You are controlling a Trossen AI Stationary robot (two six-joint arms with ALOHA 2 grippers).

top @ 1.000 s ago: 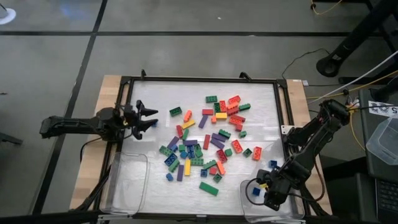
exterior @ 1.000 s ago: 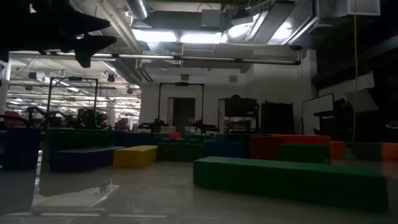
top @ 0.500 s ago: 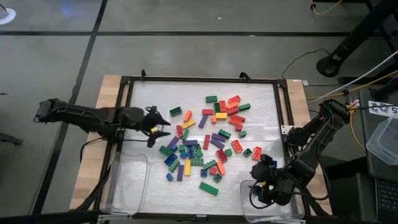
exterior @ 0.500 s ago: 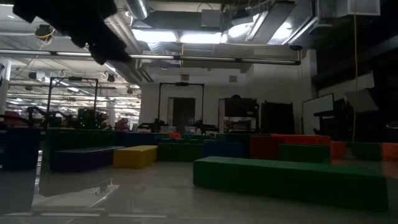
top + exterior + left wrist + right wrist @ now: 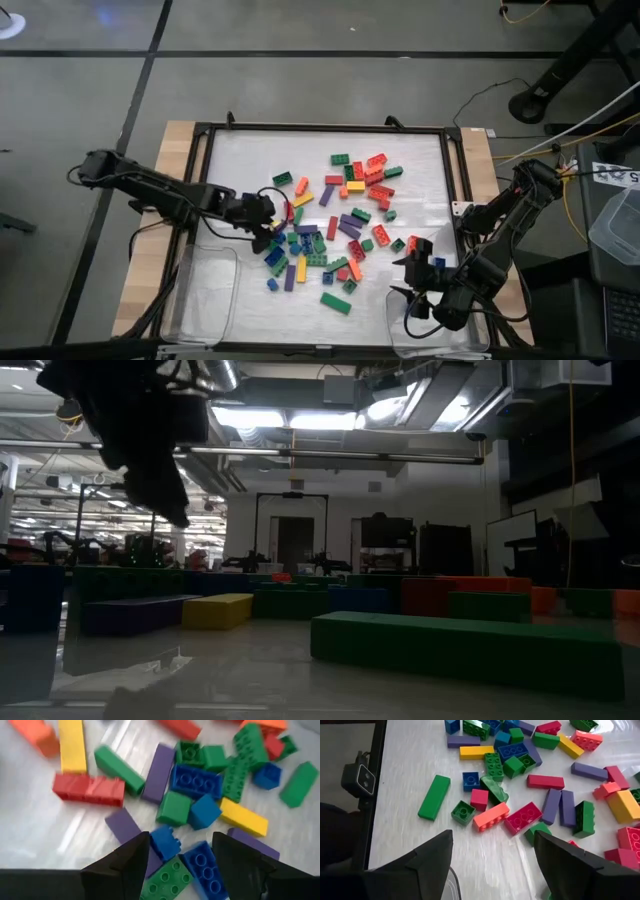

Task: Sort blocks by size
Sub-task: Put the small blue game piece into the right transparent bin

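The blocks [image 5: 335, 220], a loose heap of red, orange, yellow, green, blue and purple bricks, lie on the white table top. My left gripper [image 5: 271, 232] hangs open, tipped down, over the heap's left edge. In the left wrist view a small blue square brick [image 5: 165, 842] lies on the table in the gap of my left gripper [image 5: 180, 866]. My right gripper [image 5: 420, 254] is open at the front right and slants toward the heap; in its wrist view my right gripper [image 5: 495, 865] has only bare table in its gap.
A clear tray [image 5: 205, 292] sits at the front left and another clear tray [image 5: 400, 318] at the front right under my right arm. A black frame [image 5: 320, 127] rims the table. A long green brick [image 5: 336, 303] lies apart near the front.
My left gripper has swung from the table's left edge rightward to the heap and tipped from level to pointing down at the bricks. My right gripper has risen a little above the front right tray and turned to face the heap. The bricks have stayed put.
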